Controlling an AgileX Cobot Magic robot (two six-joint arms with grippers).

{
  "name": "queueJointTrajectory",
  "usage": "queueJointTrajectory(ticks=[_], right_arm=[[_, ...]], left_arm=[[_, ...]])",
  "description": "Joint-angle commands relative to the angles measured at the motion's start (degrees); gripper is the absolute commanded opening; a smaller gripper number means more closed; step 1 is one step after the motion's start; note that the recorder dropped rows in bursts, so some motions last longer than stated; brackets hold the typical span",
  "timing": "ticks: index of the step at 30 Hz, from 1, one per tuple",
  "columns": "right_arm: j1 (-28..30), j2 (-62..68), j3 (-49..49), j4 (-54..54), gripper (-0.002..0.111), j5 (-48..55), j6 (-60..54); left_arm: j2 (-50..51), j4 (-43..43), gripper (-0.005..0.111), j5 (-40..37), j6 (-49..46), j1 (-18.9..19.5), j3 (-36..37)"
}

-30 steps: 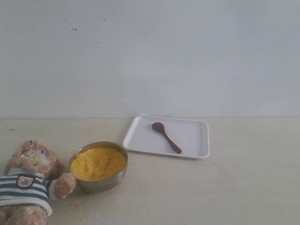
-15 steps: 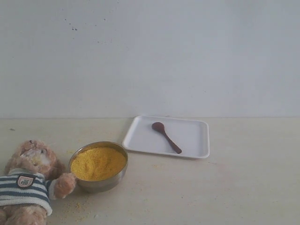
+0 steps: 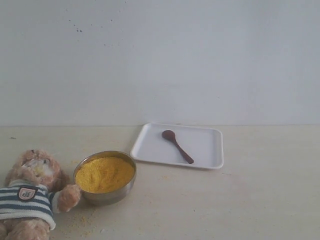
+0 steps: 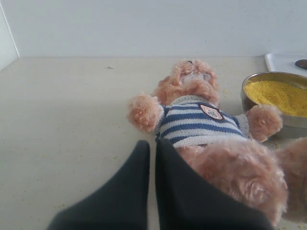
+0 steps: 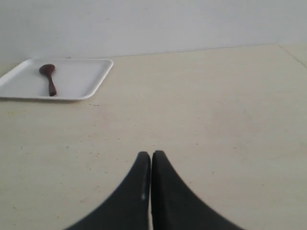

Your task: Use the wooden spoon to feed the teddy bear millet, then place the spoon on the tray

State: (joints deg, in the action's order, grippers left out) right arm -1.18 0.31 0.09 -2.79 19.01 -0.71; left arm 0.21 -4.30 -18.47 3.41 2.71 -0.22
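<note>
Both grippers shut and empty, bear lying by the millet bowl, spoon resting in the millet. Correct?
Not quite. The wooden spoon lies on the tray, apart from the millet, as the exterior view shows. The rest holds: the left gripper and right gripper are shut and empty, and the teddy bear lies by the steel bowl.

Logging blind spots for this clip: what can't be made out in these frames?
Exterior view: teddy bear legs cut off by the bottom edge; badge print too small.
Left wrist view: tray and wooden spoon cut off by the right edge; left gripper hides part of the bear's lower body.
</note>
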Motion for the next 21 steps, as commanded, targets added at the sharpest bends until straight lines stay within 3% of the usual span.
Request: queueJointTrajectory(ticks=[1,21], right_arm=[[-0.01,-0.31,-0.09,-2.46,0.0,-0.13,-5.27],[-0.01,-0.31,-0.09,-5.06,0.0,-0.26,-2.79]], left_arm=[[-0.21,0.37,0.004,0.16,-0.14,-0.02,0.22],[-0.21,0.37,0.004,0.19,-0.14,-0.02,0.22]])
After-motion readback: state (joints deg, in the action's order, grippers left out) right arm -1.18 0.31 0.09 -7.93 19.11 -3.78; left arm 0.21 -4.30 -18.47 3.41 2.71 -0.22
